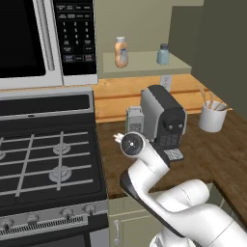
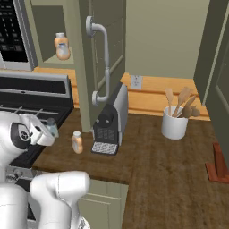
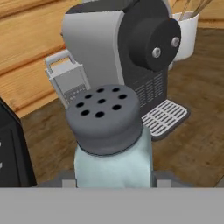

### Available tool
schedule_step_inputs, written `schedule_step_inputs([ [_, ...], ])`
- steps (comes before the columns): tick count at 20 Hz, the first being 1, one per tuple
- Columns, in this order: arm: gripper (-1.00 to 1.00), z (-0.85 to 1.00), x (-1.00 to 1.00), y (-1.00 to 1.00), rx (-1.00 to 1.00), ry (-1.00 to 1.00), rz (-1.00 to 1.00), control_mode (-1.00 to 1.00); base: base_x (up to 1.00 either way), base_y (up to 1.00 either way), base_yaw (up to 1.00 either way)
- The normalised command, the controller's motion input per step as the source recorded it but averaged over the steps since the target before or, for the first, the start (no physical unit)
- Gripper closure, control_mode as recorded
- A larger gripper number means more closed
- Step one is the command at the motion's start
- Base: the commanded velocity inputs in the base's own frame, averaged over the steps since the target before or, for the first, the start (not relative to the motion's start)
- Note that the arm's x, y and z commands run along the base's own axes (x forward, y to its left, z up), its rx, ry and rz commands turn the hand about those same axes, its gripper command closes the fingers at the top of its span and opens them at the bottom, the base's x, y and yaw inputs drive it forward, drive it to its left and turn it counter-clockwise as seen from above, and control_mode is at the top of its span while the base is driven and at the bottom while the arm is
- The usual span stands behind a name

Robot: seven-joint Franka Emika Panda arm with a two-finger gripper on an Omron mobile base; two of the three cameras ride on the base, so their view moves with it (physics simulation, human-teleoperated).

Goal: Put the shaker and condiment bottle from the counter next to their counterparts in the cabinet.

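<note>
The shaker point(image 3: 111, 144) looks like a small, light, rigid piece: a smooth, pale translucent body that could slip under a weak pinch, topped by a slightly narrower grey cap with holes. By my judgement the best hold is across the straight body below the cap. In the hand view it sits right at the gripper point(image 3: 113, 181), its body between the two dark fingers point(image 3: 63, 180), which press against its sides, so the gripper appears clamped on it low on the body, cap pointing away from the hand. In the right base view the shaker point(image 2: 52, 127) is raised a little above the front of the counter point(image 2: 147, 156), beside the stove point(image 1: 43, 159) and to the left of the coffee machine point(image 2: 111, 120). The orange bottle point(image 2: 77, 142) stands on the counter just beside it, slim and tall, likely easy to tip, so a grip around its middle seems wise. Up in the cabinet point(image 1: 144, 65) the other bottle point(image 1: 120, 52) and the other shaker point(image 1: 163, 54) stand well apart on the shelf, with free room beside each.
</note>
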Motion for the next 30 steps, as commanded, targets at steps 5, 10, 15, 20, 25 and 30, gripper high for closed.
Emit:
schedule_step_inputs([
  [5, 1.00, 0.70, -0.35, 0.00, -0.09, 0.14, 0.01, -1.00, 0.00, 0.00, 0.00],
  [10, 1.00, 0.85, -0.47, 0.00, -0.09, 0.00, 0.01, -1.00, 0.00, 0.00, 0.00],
  [15, 1.00, 0.64, -0.51, -0.19, -0.01, 0.00, 0.06, -1.00, 0.00, 0.00, 0.00],
  [20, 1.00, 0.59, -0.58, -0.25, -0.01, -0.01, 0.11, -1.00, 0.00, 0.00, 0.00],
  [25, 1.00, 0.63, -0.54, -0.19, -0.03, -0.04, 0.11, -1.00, 0.00, 0.00, 0.00],
  [30, 1.00, 0.78, -0.06, -0.40, 0.00, 0.00, 0.09, -1.00, 0.00, 0.00, 0.00],
])
